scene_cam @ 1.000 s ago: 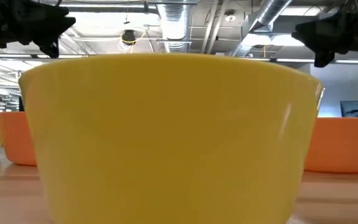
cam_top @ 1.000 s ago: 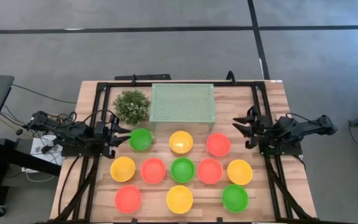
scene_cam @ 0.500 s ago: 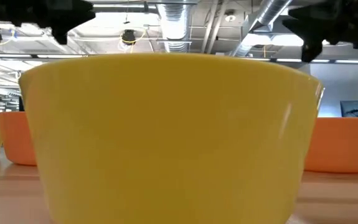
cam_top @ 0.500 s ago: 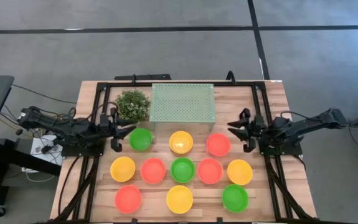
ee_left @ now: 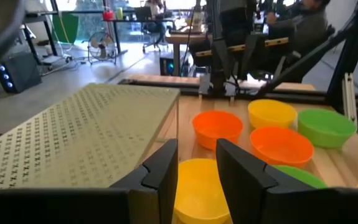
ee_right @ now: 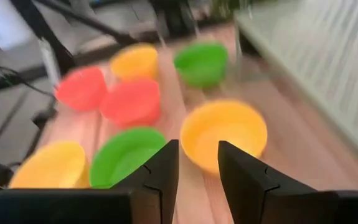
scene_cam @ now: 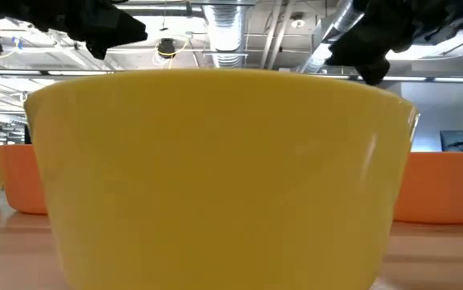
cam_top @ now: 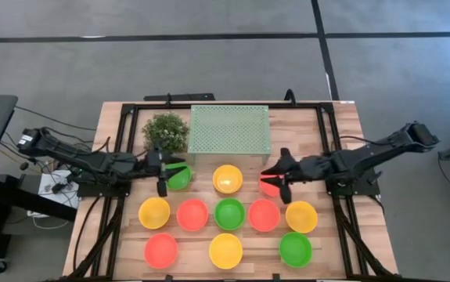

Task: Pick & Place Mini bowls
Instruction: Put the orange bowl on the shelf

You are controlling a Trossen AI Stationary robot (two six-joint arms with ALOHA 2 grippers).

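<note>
Several mini bowls in green, yellow and red-orange stand in three rows on the wooden table. My left gripper (cam_top: 164,175) is open. It hovers over the left edge of the far-row green bowl (cam_top: 181,177), which is hidden in the left wrist view (ee_left: 197,152). My right gripper (cam_top: 282,178) is open. It hovers over the far-row red bowl (cam_top: 270,182), which is hidden in the right wrist view (ee_right: 198,152). The far-row yellow bowl (cam_top: 227,178) stands between them and shows ahead of each wrist camera (ee_left: 194,186) (ee_right: 223,134). In the low view both grippers (scene_cam: 106,24) (scene_cam: 372,40) are above bowl height.
A pale green perforated tray (cam_top: 229,129) and a bushy plant (cam_top: 166,131) stand at the far side. The middle row has a yellow bowl (cam_top: 154,212), a red one (cam_top: 192,214) and a green one (cam_top: 229,213), among others. A near yellow bowl (scene_cam: 215,177) fills the low view.
My left gripper has reached from the table's left edge toward the middle and now stands over the green bowl. My right gripper has reached from the right edge toward the middle and now stands over the red bowl. No bowl has moved.
</note>
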